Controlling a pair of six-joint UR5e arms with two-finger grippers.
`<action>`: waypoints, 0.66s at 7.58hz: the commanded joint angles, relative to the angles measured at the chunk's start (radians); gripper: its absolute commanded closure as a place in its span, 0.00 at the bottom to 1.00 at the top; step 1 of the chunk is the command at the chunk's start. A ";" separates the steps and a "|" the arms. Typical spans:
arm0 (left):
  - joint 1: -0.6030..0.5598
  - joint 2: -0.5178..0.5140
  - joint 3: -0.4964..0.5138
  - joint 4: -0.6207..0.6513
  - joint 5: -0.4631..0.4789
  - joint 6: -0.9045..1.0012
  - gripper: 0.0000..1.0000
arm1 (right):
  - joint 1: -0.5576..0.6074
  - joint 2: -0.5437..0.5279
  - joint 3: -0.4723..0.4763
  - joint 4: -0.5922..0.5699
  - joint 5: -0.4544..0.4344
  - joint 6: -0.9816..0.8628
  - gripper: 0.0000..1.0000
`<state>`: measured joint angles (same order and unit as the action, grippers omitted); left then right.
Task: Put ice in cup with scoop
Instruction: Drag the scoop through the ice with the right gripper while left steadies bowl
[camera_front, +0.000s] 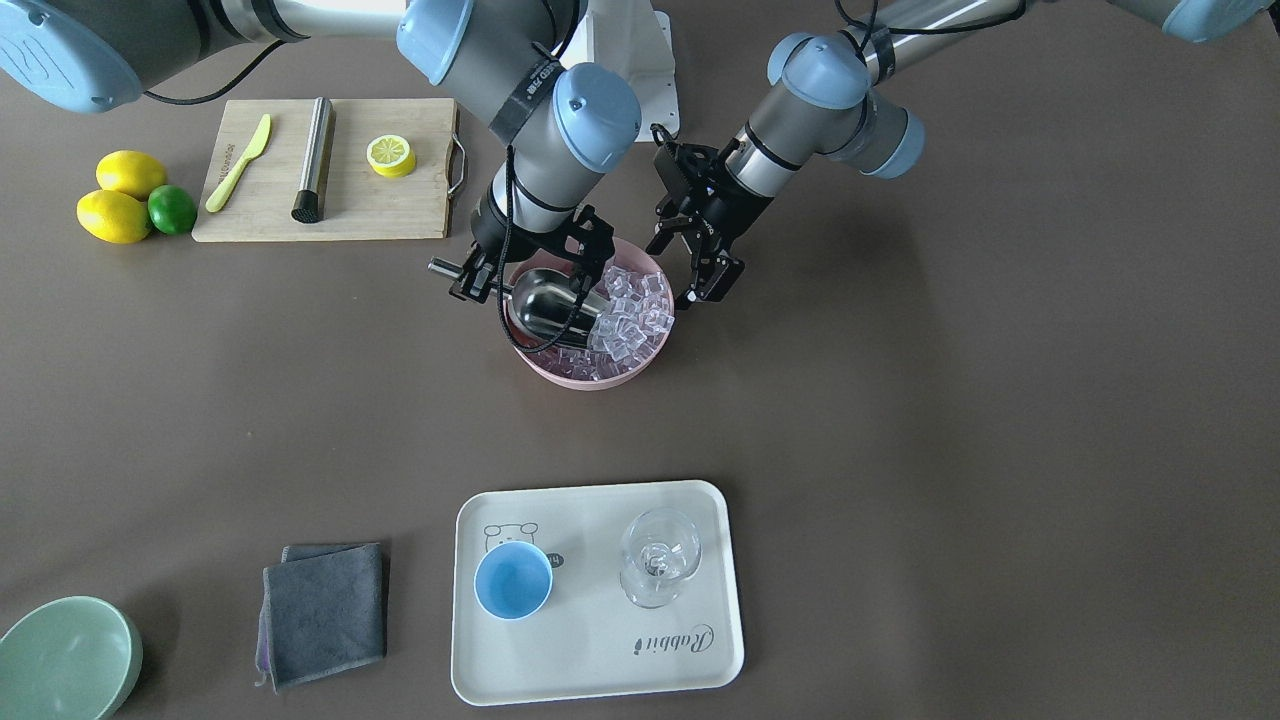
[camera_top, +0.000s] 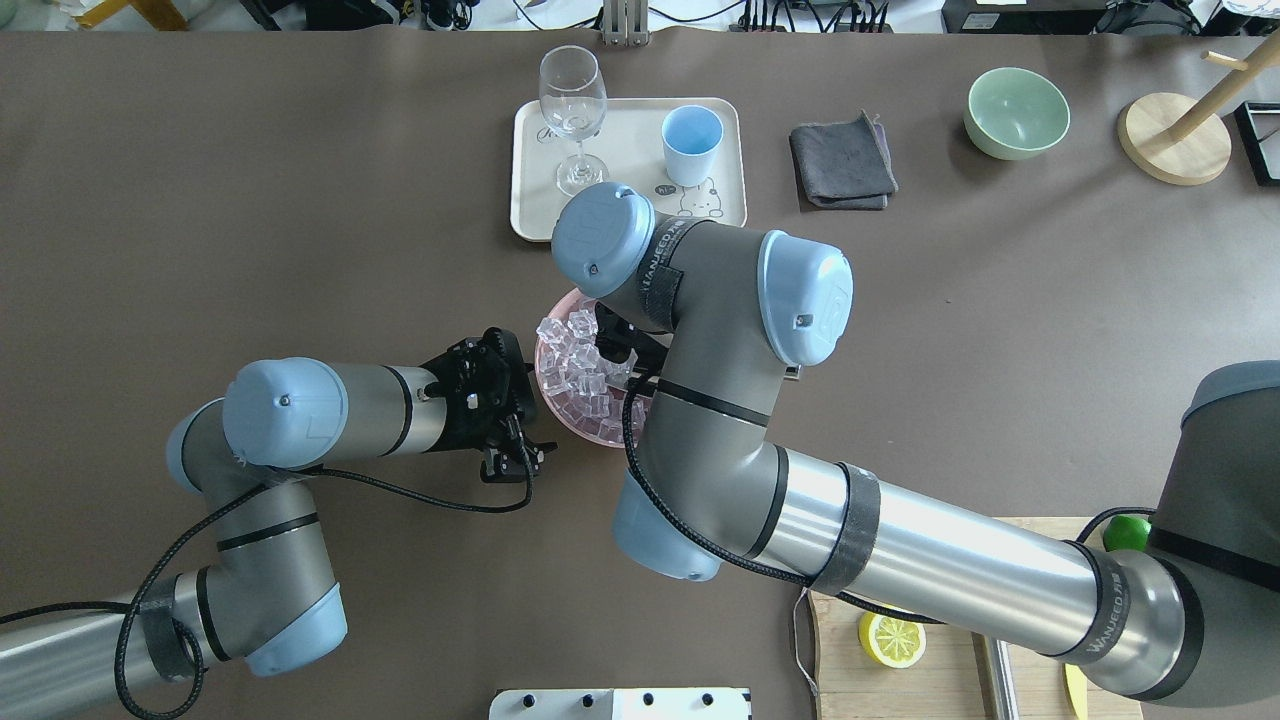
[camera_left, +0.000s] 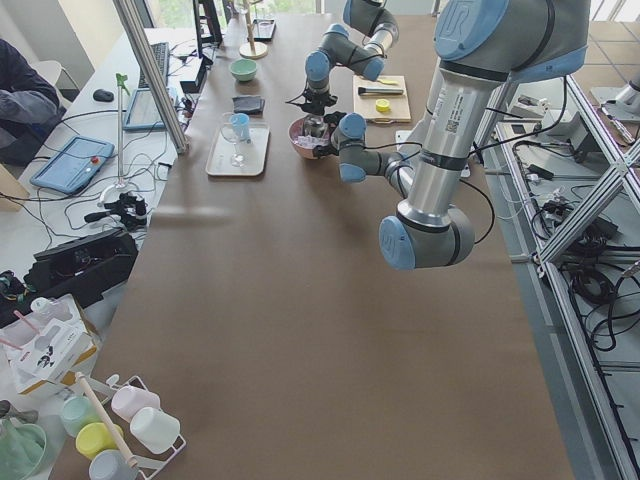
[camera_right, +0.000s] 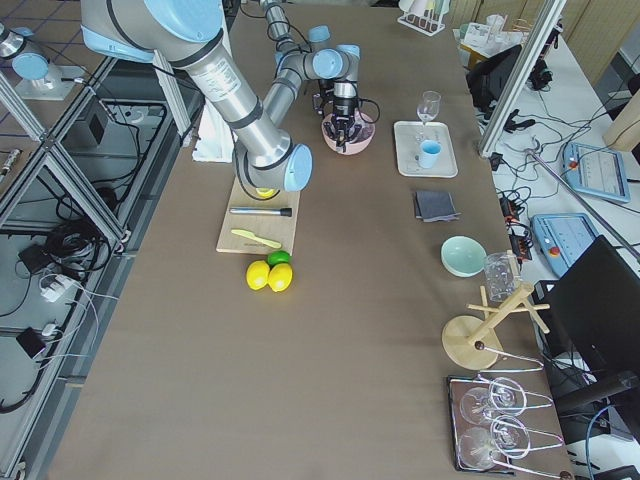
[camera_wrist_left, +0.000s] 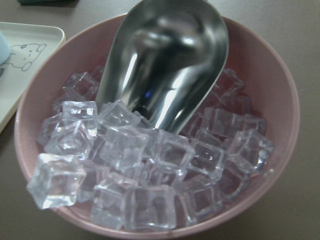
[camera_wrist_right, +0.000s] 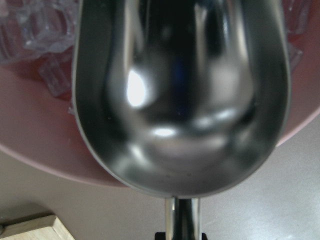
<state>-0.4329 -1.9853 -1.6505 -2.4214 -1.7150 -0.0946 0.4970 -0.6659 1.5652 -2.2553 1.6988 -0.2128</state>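
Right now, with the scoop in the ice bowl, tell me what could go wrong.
The ice is heaped near the rim of the pink bowl; the scoop pushing in may shove cubes over it.
The left pincer is open beside the bowl, not holding it, so the bowl might slide.
The cup is small and stands close to a stemmed glass; pouring could spill cubes or knock the glass.

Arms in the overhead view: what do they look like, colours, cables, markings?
Both are silver-grey tubes with light-blue joint caps. The right arm wears black straps with white lettering and a braided black cable; the left arm has a strap and black cable too. The left gripper and right gripper are black.
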 joint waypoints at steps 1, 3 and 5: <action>-0.053 0.002 0.030 0.001 0.000 0.001 0.03 | 0.000 -0.055 0.076 0.045 0.010 0.046 1.00; -0.056 -0.006 0.060 0.001 0.000 0.003 0.03 | 0.000 -0.096 0.131 0.084 0.010 0.090 1.00; -0.056 -0.020 0.066 0.001 0.000 0.001 0.03 | -0.001 -0.136 0.196 0.147 0.033 0.134 1.00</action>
<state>-0.4882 -1.9919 -1.5932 -2.4206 -1.7150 -0.0923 0.4963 -0.7683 1.7079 -2.1621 1.7107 -0.1208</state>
